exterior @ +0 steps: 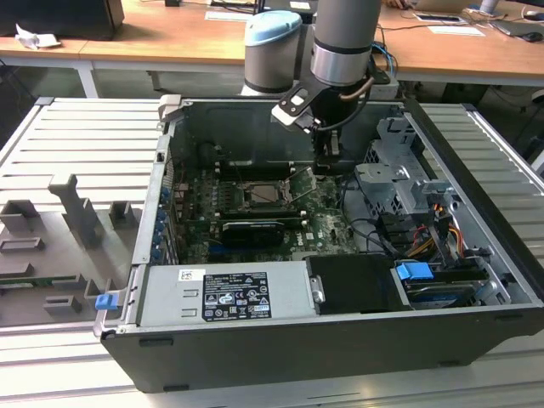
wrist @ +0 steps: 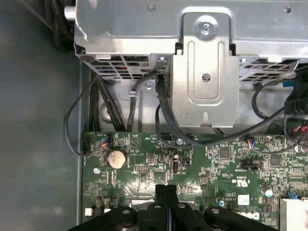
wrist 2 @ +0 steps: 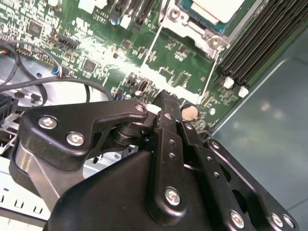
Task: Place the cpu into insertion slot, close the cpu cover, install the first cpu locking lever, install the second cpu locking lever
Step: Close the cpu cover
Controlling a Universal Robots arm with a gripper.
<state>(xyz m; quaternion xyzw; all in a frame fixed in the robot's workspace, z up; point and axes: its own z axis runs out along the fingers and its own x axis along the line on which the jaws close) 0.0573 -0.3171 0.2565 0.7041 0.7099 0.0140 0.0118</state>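
In the exterior view my gripper [exterior: 327,166] hangs low inside the open computer case, just to the exterior view's right of the insertion slot [exterior: 263,194] on the green board. Its black fingers [wrist 2: 168,103] are pressed together with nothing between them, and in the first wrist view the gripper [wrist: 166,188] hovers over the board. The cpu [wrist 2: 211,7] shows its pale face in the slot, with the silver cpu cover [wrist 2: 190,26] open. Two thin metal lever rods [wrist 2: 151,48] run out from the socket toward the gripper; one slants beside the socket [exterior: 298,184].
Black memory slots [wrist 2: 260,38] flank the socket. A coin battery [wrist: 115,159] sits on the board near the fingertips. A grey drive cage [wrist: 207,62] with black cables [wrist: 163,110] rises close by. A power supply [exterior: 225,293] and case walls [exterior: 476,195] hem the space.
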